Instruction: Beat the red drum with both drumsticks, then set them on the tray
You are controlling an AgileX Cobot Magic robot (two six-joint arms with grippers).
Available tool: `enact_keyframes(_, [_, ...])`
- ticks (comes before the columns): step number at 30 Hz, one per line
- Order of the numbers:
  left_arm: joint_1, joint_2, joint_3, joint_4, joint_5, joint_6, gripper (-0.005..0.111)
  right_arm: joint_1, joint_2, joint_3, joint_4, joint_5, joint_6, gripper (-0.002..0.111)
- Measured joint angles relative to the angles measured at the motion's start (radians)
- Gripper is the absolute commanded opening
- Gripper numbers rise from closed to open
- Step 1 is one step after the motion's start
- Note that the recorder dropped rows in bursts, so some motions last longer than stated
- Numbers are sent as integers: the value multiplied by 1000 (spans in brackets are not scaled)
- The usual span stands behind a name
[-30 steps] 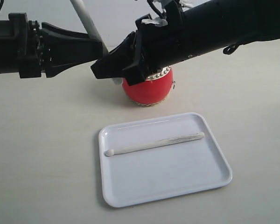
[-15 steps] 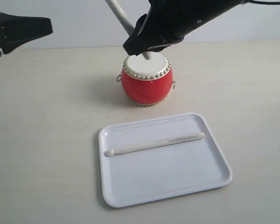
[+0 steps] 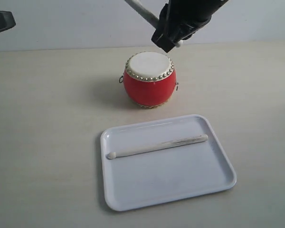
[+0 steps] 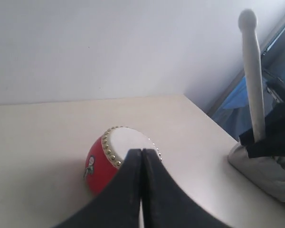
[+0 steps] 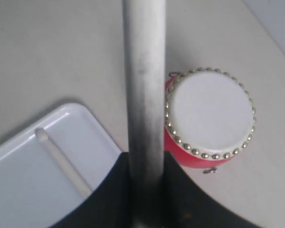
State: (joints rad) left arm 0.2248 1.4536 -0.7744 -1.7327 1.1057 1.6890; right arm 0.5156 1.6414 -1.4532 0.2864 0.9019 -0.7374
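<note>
The drum [image 3: 149,78] stands upright in the middle of the table [image 3: 47,118], white top up. Nothing touches its top.

My right pincer [image 3: 168,38] hangs in the air above the drum, a bit to the far right of it, and does not touch it. It is pinching the first stick [image 3: 141,11]. The stick goes up and to the left from the pincer and runs out of the top of the picture. A tiny bit of it pokes out on the pincer's other side. From my right wrist, the stick fills the space between my two fingers, and the drum sits just beside it, lower down.

My left pincer [image 4: 141,154] is pressed together with nothing in it. It is way off at the far left, well apart from the drum. From my left wrist, I see the drum just past my closed tips.

The tray [image 3: 218,183] lies flat on the near side of the drum, close to it but not touching. The second stick [image 3: 156,146] lies in the tray, going from left to right. Its round tip points left, and its right end sits a bit farther away.
</note>
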Motion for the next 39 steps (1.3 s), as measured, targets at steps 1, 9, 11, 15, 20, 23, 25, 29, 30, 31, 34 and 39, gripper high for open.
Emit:
enact_keyframes(1, [7,0,0,0,-2,-5,0,0,0,-2,-16,19,-8,0])
enact_keyframes(9, [32,-2,3,0,-14,-12,0,0,26,-2,-116,280,-118,0])
enact_keyframes(11, [32,-2,3,0,-14,-14,0,0,48,-2,-123,308,-122,0])
enact_keyframes(15, [32,-2,3,0,-15,-14,0,7,115,7,-149,315,-125,0])
enact_keyframes(20, [32,-2,3,0,-15,-14,0,93,192,73,-300,316,-125,0])
enact_keyframes(23, [32,-2,3,0,-13,-14,0,149,226,113,-353,319,-125,0])
enact_keyframes(25, [32,-2,3,0,-4,-14,0,176,234,139,-363,319,-116,0])
enact_keyframes(29, [32,-4,3,0,20,-14,0,196,235,184,-391,319,-73,0])
enact_keyframes(30, [32,-4,3,0,25,-14,0,196,235,200,-405,319,-61,0])
enact_keyframes(31, [32,-4,3,0,30,-14,0,197,235,218,-422,319,-51,0])
enact_keyframes(34, [32,-4,3,0,37,-14,0,197,235,268,-469,320,-28,0])
enact_keyframes(39, [32,-4,3,0,56,-14,0,207,236,305,-493,320,-25,0])
